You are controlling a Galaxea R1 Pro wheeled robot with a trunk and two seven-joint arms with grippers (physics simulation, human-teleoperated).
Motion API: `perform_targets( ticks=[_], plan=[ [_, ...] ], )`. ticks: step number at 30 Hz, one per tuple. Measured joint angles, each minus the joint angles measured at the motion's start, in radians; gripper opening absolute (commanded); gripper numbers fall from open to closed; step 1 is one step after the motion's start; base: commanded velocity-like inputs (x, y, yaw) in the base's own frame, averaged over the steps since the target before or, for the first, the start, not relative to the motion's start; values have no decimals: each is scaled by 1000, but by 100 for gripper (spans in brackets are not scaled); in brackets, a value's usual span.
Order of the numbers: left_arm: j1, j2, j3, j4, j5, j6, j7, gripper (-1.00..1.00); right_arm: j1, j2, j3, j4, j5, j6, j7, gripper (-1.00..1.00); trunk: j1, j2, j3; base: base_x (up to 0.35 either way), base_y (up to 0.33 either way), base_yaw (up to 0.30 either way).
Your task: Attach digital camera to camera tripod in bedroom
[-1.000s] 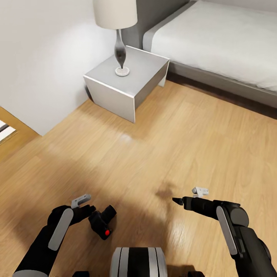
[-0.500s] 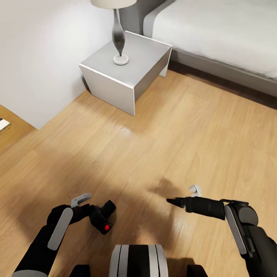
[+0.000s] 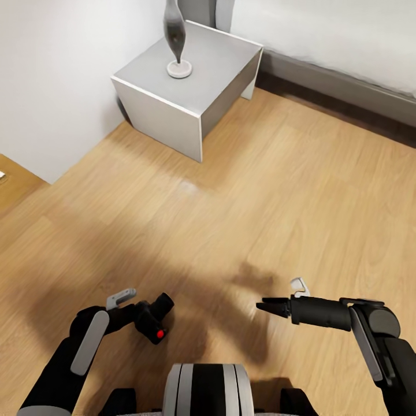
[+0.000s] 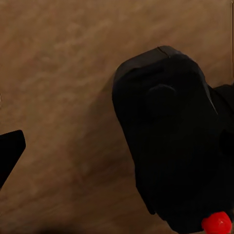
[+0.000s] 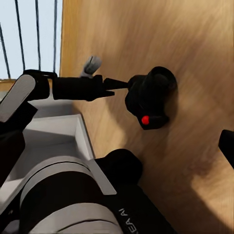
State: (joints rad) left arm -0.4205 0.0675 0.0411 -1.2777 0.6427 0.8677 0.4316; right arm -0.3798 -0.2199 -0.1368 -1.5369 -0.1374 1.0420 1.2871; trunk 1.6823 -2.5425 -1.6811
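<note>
The digital camera (image 3: 156,322), a chunky black body with a red dot button, rests on the wood floor (image 3: 242,196) of the bedroom. My left gripper (image 3: 142,316) is open beside it. The left wrist view has the digital camera (image 4: 170,141) close up, with one black fingertip (image 4: 9,151) off to its side. In the right wrist view the digital camera (image 5: 150,97) sits at the tip of the left gripper (image 5: 117,85). My right gripper (image 3: 261,304) hovers over the floor at the right, fingers open, holding nothing. The camera tripod is out of view.
A grey nightstand (image 3: 156,107) with a lamp base (image 3: 178,69) stands ahead by the pale wall (image 3: 52,75). The grey bed (image 3: 346,86) runs along the far right. Open plank floor lies between them and my base (image 3: 205,384).
The whole view has shifted: nightstand and bed sit higher in the picture, so the camera has moved. My left gripper still holds nothing; the right gripper drifted slightly.
</note>
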Motion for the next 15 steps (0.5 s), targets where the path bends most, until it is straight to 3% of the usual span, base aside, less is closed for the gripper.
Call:
perform_targets(
  ticks=[6, 15],
  plan=[
    [0, 0, 0, -38, 0, 1, 1, 100, 0, -2, 0, 1, 2, 0, 9, 100, 3, -1, -23, 0, 0, 0],
    [2, 2, 3, -39, 4, 0, 1, 100, 1, 7, -9, 14, 6, 0, 2, 100, 3, -1, -23, 0, 0, 0]
  ],
)
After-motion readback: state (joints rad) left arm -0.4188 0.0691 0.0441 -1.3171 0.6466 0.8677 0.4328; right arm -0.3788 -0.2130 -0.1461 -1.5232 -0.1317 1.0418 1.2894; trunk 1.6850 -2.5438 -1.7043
